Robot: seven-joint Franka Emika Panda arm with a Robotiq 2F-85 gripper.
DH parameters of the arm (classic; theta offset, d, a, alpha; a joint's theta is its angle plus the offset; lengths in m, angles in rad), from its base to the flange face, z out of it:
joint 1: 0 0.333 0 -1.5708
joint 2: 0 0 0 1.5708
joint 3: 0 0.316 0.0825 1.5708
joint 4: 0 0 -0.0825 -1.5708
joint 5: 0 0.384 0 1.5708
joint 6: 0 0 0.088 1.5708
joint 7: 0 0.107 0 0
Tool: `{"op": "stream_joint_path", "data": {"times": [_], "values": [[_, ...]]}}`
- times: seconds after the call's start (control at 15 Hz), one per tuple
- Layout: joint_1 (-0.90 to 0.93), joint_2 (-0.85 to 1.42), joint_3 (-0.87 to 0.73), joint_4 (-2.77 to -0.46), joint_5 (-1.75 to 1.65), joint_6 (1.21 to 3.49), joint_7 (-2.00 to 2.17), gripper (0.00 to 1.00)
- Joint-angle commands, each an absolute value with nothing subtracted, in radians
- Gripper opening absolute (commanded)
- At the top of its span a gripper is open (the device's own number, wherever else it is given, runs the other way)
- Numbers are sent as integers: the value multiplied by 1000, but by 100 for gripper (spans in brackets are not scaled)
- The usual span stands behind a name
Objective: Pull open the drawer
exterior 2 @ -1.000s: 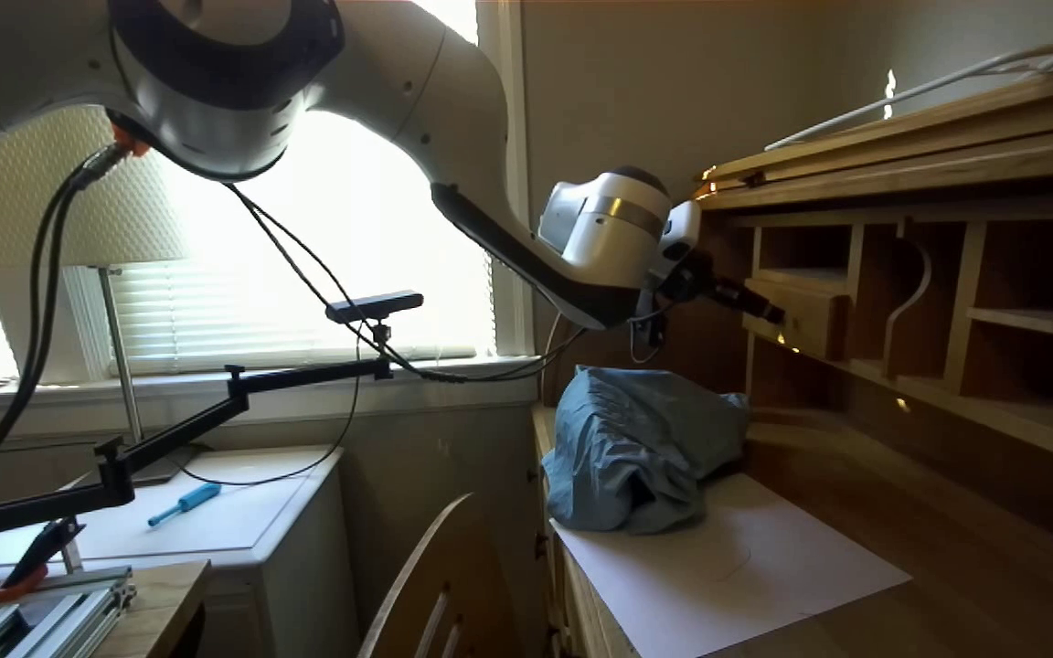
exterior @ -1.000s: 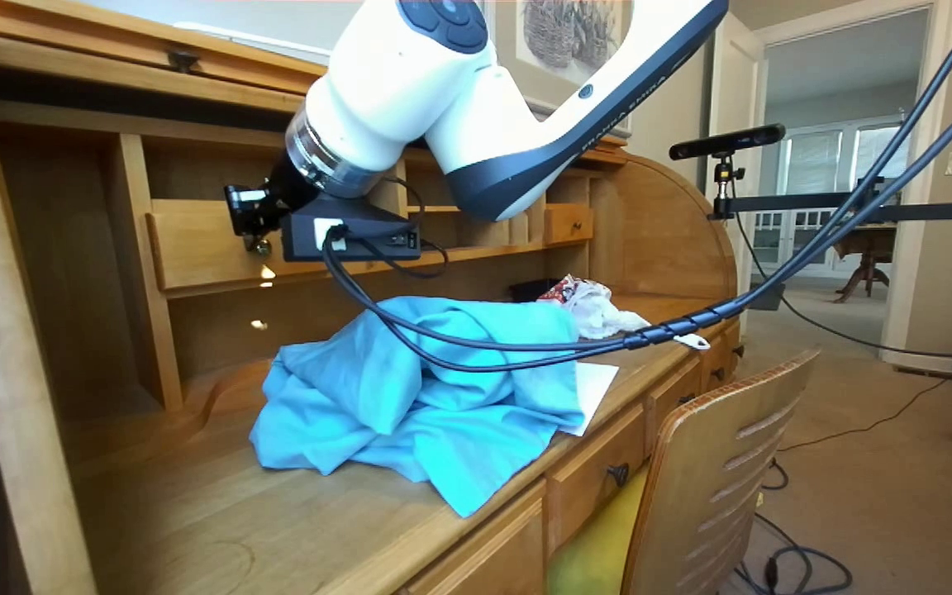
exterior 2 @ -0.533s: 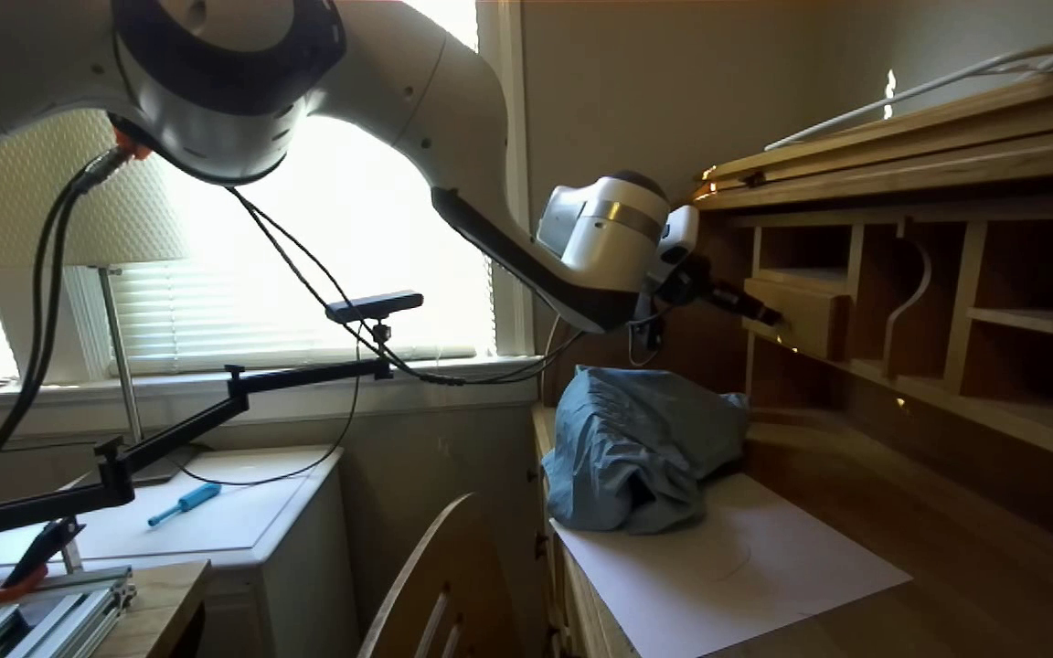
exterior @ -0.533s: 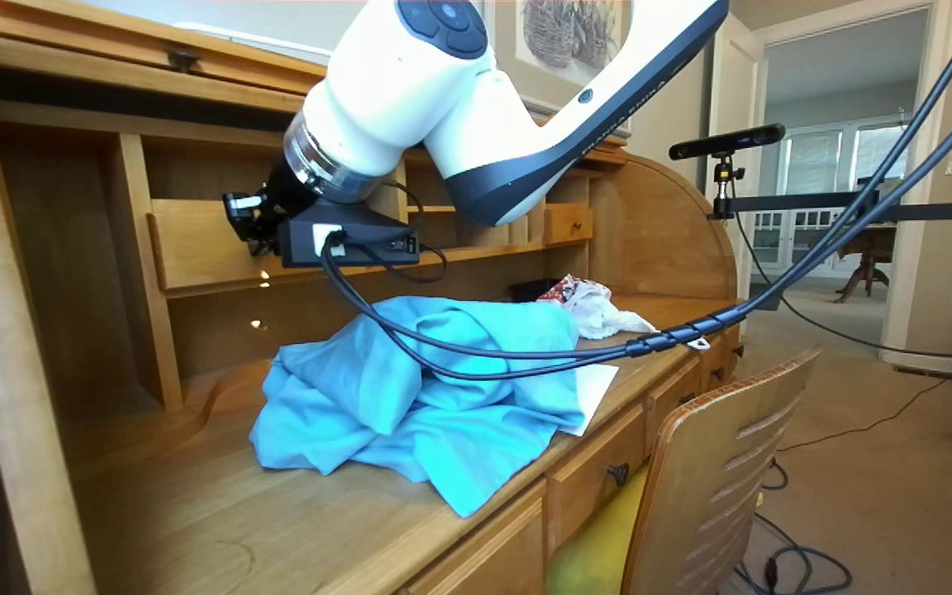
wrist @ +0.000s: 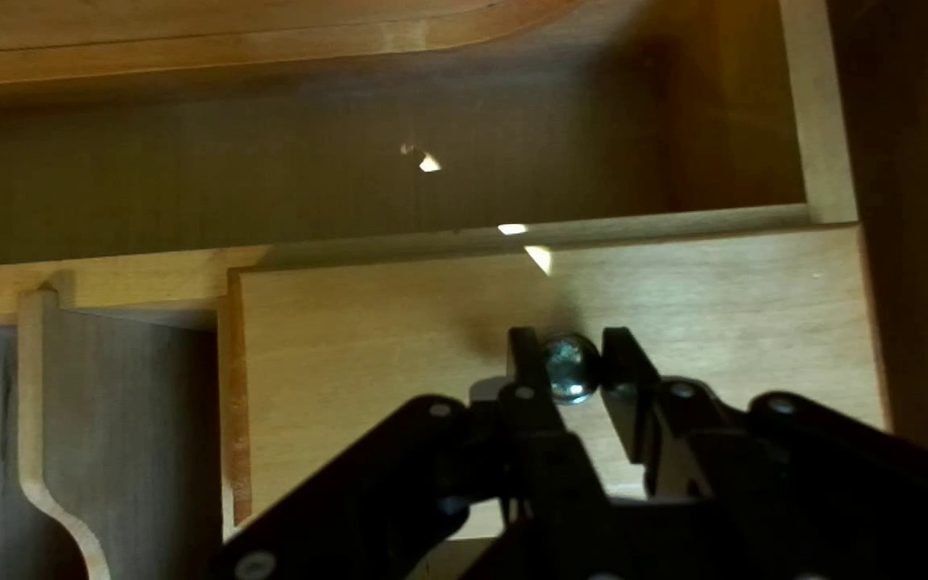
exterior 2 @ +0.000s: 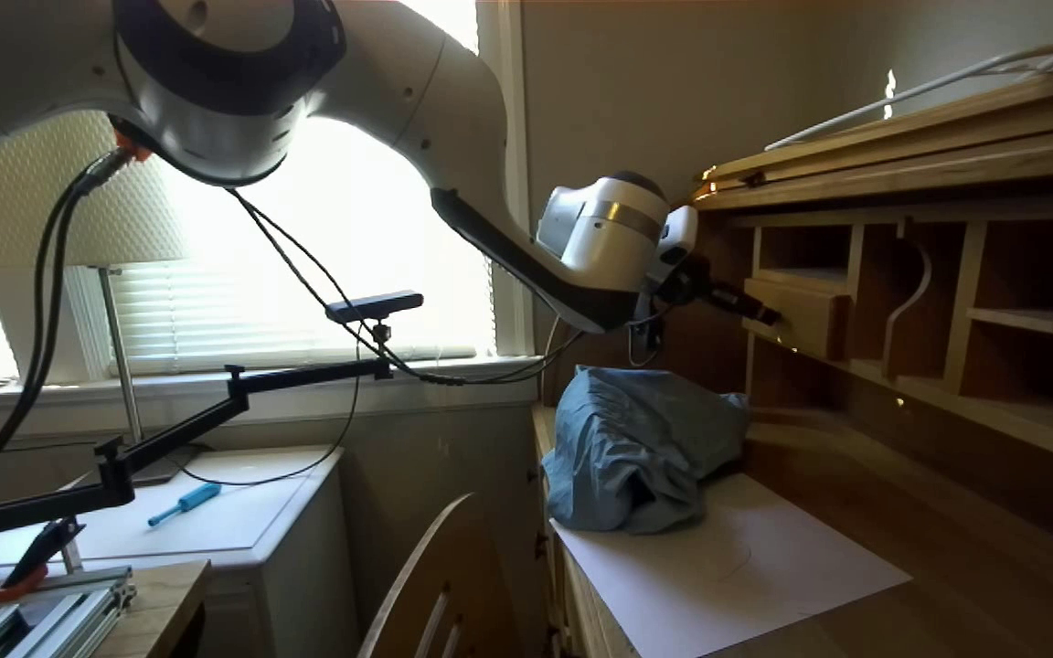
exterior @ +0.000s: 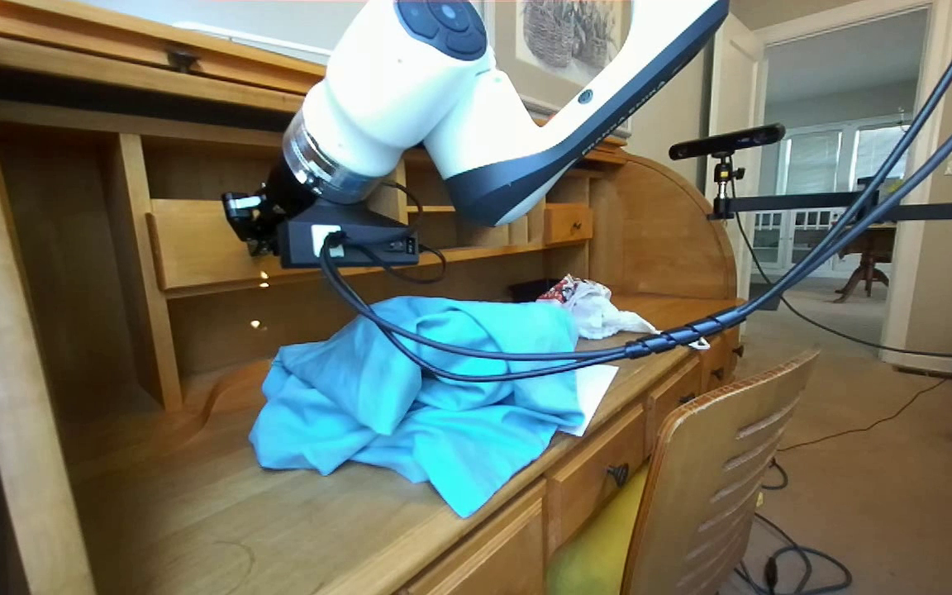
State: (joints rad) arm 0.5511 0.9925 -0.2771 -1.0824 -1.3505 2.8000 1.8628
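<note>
Wrist view's got my tool [wrist: 571, 345] pinched snug onto both sides of the shiny round knob [wrist: 570, 372] on the wide wooden drawer [wrist: 383, 338]. In an exterior view I see it left, upper part of the desk [exterior: 195, 521], blue cloth [exterior: 430, 413] lower right.

In an exterior view, small letters [exterior: 623, 112] along the dark stripe [exterior: 559, 169] of my arm [exterior: 484, 120] read FRANKA EMIKA.

Both exterior views look along the worktop [exterior: 195, 529] from opposite ends, toward a doorway [exterior: 835, 107] far right or a window [exterior 2: 307, 283] far left, sharing the arm [exterior: 393, 99], cloth [exterior: 443, 430] and drawer [exterior: 195, 244]. The wrist view faces the drawer from near, past the jaws.
</note>
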Motion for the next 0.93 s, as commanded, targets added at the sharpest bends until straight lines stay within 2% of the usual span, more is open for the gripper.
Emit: {"op": "stream_joint_path", "data": {"times": [0.0, 0.87], "values": [[565, 999, -301, -1069, -1385, 2818, 1913, 6], [614, 940, -358, -1170, -1448, 2881, 1990, 6]]}}
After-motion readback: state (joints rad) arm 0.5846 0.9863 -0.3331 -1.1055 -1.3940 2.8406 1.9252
